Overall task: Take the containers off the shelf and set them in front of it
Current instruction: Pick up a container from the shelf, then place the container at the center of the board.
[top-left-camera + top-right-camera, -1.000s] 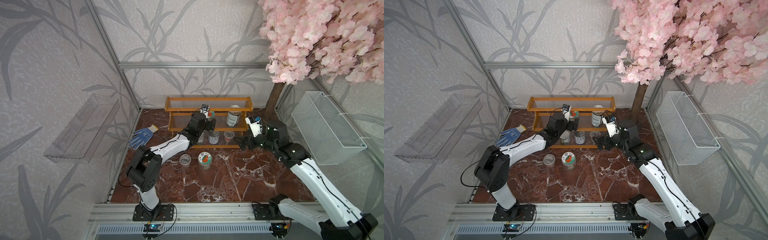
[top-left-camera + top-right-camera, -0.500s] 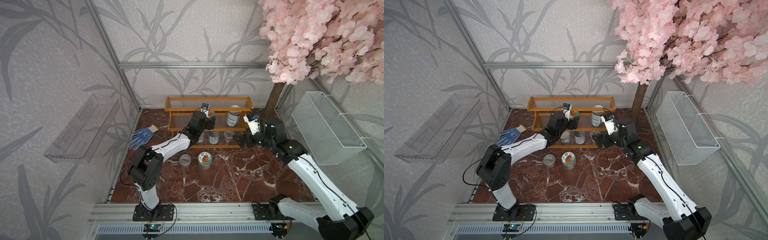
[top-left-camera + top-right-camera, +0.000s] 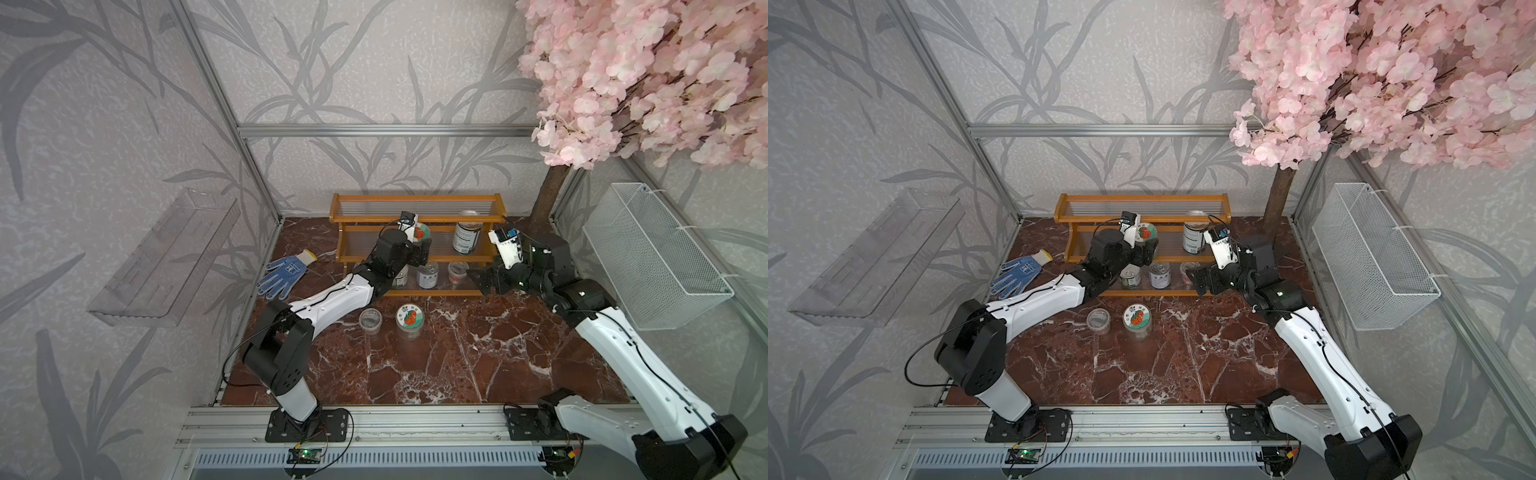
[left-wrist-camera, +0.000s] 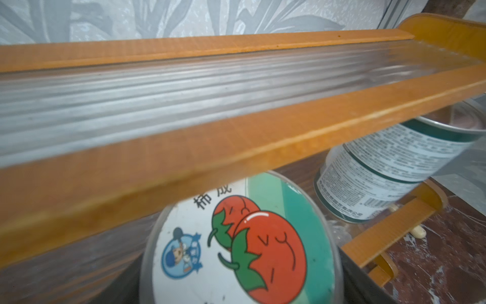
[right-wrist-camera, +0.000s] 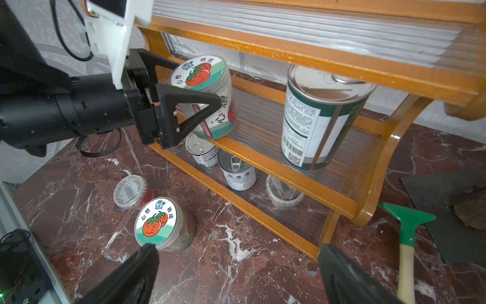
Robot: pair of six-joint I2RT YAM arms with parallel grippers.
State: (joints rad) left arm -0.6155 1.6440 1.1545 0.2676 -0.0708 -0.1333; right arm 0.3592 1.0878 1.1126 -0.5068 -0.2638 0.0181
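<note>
My left end effector (image 5: 201, 83) is clamped round the tomato-lidded jar (image 5: 223, 115), which sits tilted at the shelf's (image 5: 302, 59) middle tier, left of the tall tin (image 5: 315, 118). My right end effector (image 5: 236, 248) is wide open and holding nothing, near the shelf's right end.

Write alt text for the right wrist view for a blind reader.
The left gripper clamps a tilted tomato-lidded jar on the shelf's middle tier, beside a tall tin. Two pull-tab tins and a clear cup sit on the bottom tier; a second jar and a lidded cup stand on the marble in front. The right gripper is open.
</note>
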